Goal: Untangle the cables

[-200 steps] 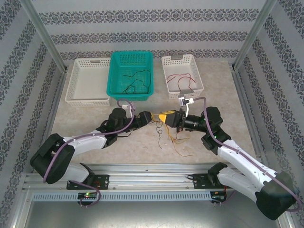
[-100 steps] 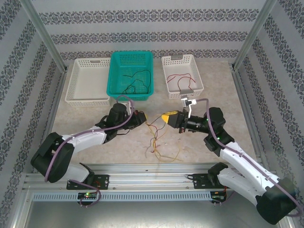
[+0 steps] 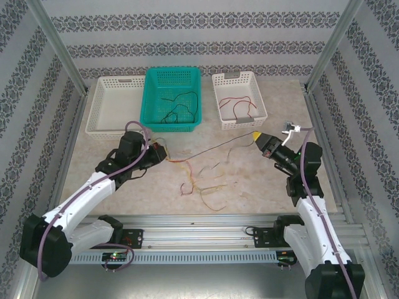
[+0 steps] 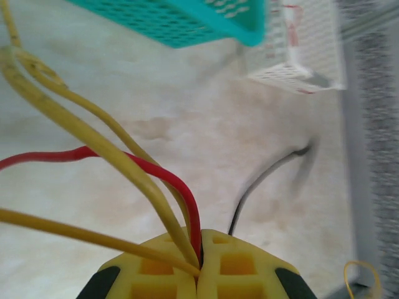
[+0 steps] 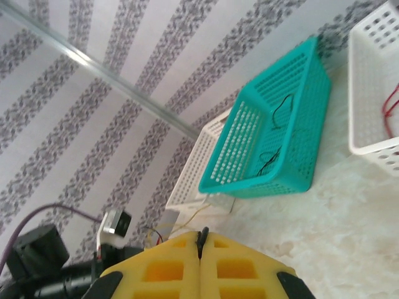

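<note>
Left gripper (image 3: 163,153) clenched on the cables (image 3: 198,182); in its wrist view we see yellow, red and black strands pinched between the pads (image 4: 168,268). Right gripper (image 3: 257,136) clamped on the black cable (image 3: 212,147) end. That cable runs taut between them, long axis left-right, rising slightly toward the right. The loose tangle lies on the table (image 3: 249,187) between the arms. Versus half a second ago, both grippers are further apart and the tangle is spread wider.
</note>
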{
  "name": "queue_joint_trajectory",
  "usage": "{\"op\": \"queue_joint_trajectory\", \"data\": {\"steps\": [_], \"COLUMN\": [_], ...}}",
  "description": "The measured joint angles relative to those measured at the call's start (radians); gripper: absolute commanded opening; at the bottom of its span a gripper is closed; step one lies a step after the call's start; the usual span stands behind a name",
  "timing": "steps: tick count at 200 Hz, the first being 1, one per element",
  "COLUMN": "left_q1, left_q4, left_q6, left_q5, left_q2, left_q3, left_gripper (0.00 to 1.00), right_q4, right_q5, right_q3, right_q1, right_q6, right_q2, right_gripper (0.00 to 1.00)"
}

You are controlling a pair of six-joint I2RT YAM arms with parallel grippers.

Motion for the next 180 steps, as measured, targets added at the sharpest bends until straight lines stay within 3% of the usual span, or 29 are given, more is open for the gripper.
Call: {"op": "queue_joint_trajectory", "data": {"steps": [49, 86, 115, 180], "left_q1": [0.002, 0.002, 0.002, 0.002], "left_q4": [-0.244, -0.303, -0.318, -0.317], "left_q6": [0.092, 0.107, 0.121, 0.234], "left_q5": [-0.143, -0.213, -0.238, -0.233], "left_q2": [-0.002, -0.029, -0.045, 0.014], "left_q3": [0.035, 0.056, 0.118, 0.334], "left_gripper": [0.00, 0.00, 0.00, 0.00], "right_q4": [-0.153, -0.275, -0.261, -0.302], "right_q5": [0.073, 0.154, 0.129, 0.106], "right_q3": [0.062, 0.118, 0.174, 0.516], "right_q1": [-0.031, -0.048, -0.046, 0.235], "right_q6": [-0.055, -0.096, -0.080, -0.173], "right_q2": [-0.035, -0.098, -0.084, 0.151], "right_gripper": [0.00, 0.00, 0.00, 0.00]}}
